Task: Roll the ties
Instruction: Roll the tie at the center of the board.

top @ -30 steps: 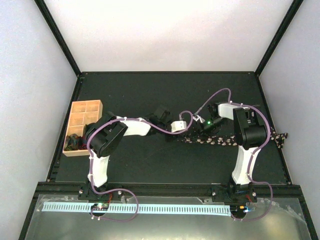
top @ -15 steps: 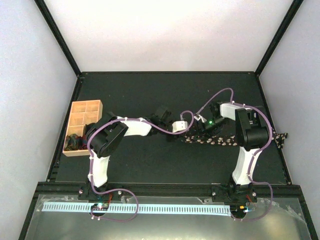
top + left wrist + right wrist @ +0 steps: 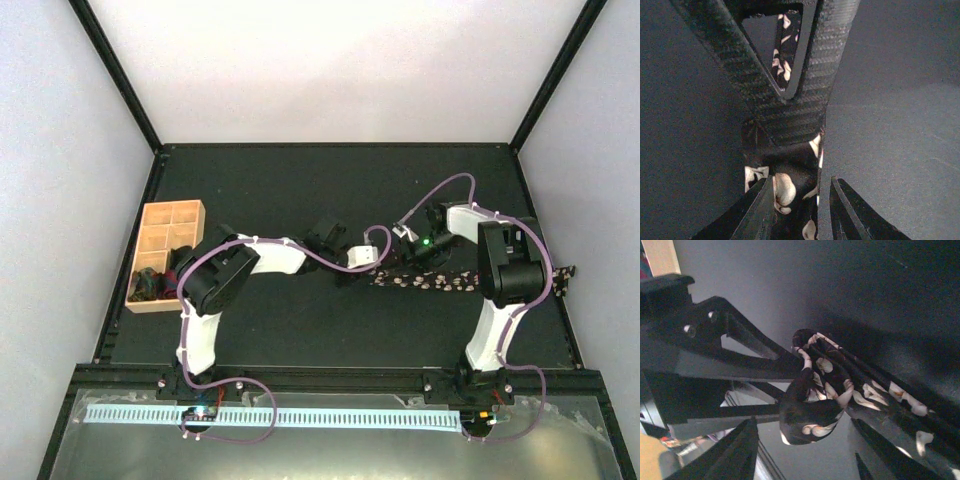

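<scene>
The dark speckled tie (image 3: 455, 282) lies flat across the right half of the table, its far end at the right edge. Its left end is curled into a small loose roll (image 3: 812, 412). My right gripper (image 3: 412, 266) is open, its jaws (image 3: 807, 452) wide apart on either side of the roll. My left gripper (image 3: 352, 274) faces it from the left. Its jaws (image 3: 802, 212) are partly open with the tie's end (image 3: 785, 192) between them, against the left finger, and a gap shows at the right finger. The right gripper's fingers (image 3: 790, 112) cross just ahead.
A tan wooden compartment tray (image 3: 160, 212) stands at the left edge, with a dark bundle (image 3: 148, 286) in its nearest compartment. Purple cables (image 3: 440, 190) loop over both arms. Black frame posts stand at the table's corners.
The tie's left end has shifted to the right and curled up. Both grippers have moved a little to the right with it.
</scene>
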